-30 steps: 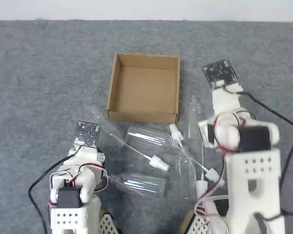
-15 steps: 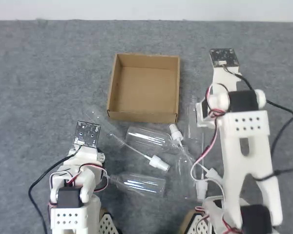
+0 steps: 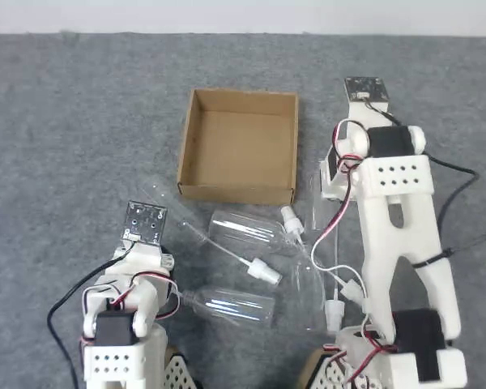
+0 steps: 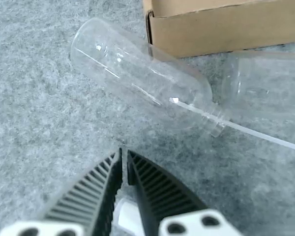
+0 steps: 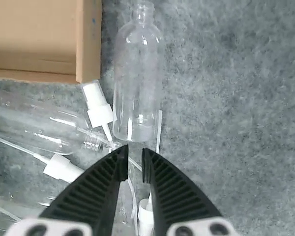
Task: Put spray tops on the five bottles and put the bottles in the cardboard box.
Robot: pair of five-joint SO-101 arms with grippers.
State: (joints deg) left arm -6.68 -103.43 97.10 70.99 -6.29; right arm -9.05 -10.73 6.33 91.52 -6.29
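The open cardboard box [image 3: 239, 146] holds nothing. Several clear bottles lie uncapped on the grey carpet in front of it: one at the left [image 3: 164, 197], one in the middle [image 3: 247, 231], one nearer [image 3: 231, 304]. White spray tops [image 3: 292, 220] [image 3: 263, 270] with dip tubes lie loose among them. My right gripper [image 5: 134, 153] hovers slightly open just short of the base of a bottle [image 5: 137, 88] beside the box's right wall, next to a spray top [image 5: 98, 110]. My left gripper [image 4: 124, 156] is shut and holds nothing, a little short of the left bottle [image 4: 137, 81].
Two more spray tops [image 3: 352, 289] [image 3: 334, 312] lie by the right arm's base, next to another bottle [image 3: 308, 284]. The right arm [image 3: 393, 211] stretches over the bottle beside the box. Bare carpet [image 3: 81, 121] spreads left of and behind the box.
The right arm has stretched forward and lowered toward the bottle beside the box's right wall. The left arm and the objects have not moved.
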